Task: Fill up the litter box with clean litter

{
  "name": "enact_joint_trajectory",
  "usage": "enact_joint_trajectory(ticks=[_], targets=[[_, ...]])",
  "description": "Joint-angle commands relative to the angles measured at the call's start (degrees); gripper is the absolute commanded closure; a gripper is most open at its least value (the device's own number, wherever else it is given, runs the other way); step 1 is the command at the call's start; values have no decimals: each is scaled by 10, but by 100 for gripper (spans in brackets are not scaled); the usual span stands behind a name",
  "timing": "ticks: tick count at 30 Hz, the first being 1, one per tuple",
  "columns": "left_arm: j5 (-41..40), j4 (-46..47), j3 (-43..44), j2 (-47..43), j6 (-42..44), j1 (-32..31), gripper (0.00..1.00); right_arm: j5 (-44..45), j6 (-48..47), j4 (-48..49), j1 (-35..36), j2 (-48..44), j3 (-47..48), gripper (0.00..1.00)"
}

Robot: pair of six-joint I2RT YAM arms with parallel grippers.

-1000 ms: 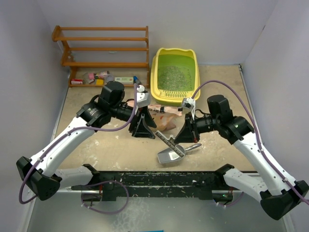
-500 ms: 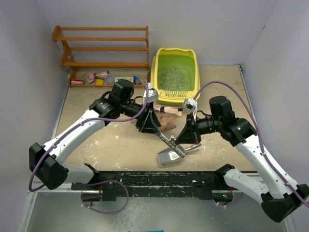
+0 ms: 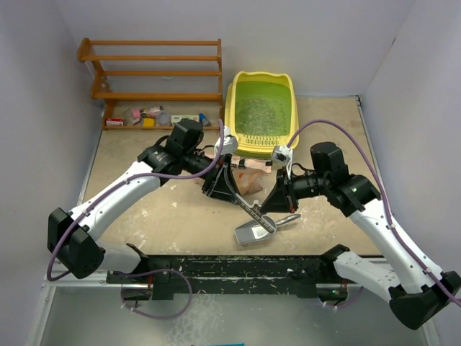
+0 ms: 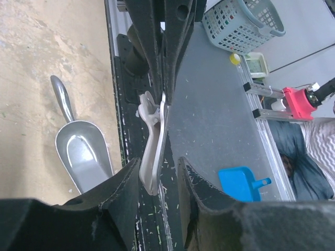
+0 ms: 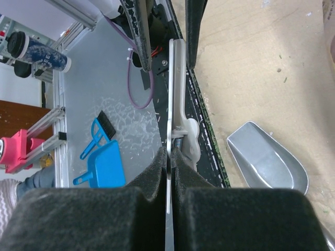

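Note:
The yellow litter box (image 3: pixel 232 101) stands at the back of the table, with pale clean litter (image 3: pixel 256 112) spread over its green floor. In front of it a long grey bag clip (image 3: pixel 253 211) hangs between both grippers. My right gripper (image 3: pixel 276 209) is shut on the clip's thin blade (image 5: pixel 178 94), the pads pressed flat against it (image 5: pixel 168 162). My left gripper (image 3: pixel 229 189) straddles the clip's other end (image 4: pixel 153 157). One of its fingers (image 4: pixel 123 191) touches the clip and the other stands apart, so the jaws are open (image 4: pixel 159 183).
A grey metal scoop (image 3: pixel 253 232) lies on the table just under the clip (image 4: pixel 84 154) (image 5: pixel 267 159). A pink bag (image 3: pixel 250 182) lies flat behind the grippers. A wooden shelf rack (image 3: pixel 155 72) stands at the back left. Beyond the table's near edge lies a blue dustpan (image 5: pixel 104 162).
My left arm has swung right to the clip's end and its jaws have narrowed around it. The right arm has kept its grip and hardly moved.

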Motion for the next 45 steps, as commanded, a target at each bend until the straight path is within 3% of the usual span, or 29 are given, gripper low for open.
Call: enact_joint_trajectory(ticks=[1, 11, 14, 16, 21, 24, 28, 45], targets=[[36, -15, 1, 4, 31, 3, 64, 8, 8, 24, 2, -6, 19, 100], [43, 47, -13, 9, -7, 2, 71, 5, 16, 34, 2, -4, 11, 100], [44, 71, -22, 7, -22, 3, 83, 5, 16, 33, 2, -3, 8, 100], [30, 79, -26, 7, -28, 2, 99, 5, 17, 33, 2, -2, 6, 100], [31, 85, -42, 6, -21, 3, 100, 16, 25, 34, 2, -1, 4, 100], [19, 74, -52, -1, -5, 3, 100, 55, 24, 15, 2, 0, 14, 68], [22, 51, -57, -4, 15, 2, 100, 79, 12, -10, 2, 3, 35, 45], [35, 103, -56, -11, -36, 2, 100, 27, -9, 15, 2, 18, 6, 48]])
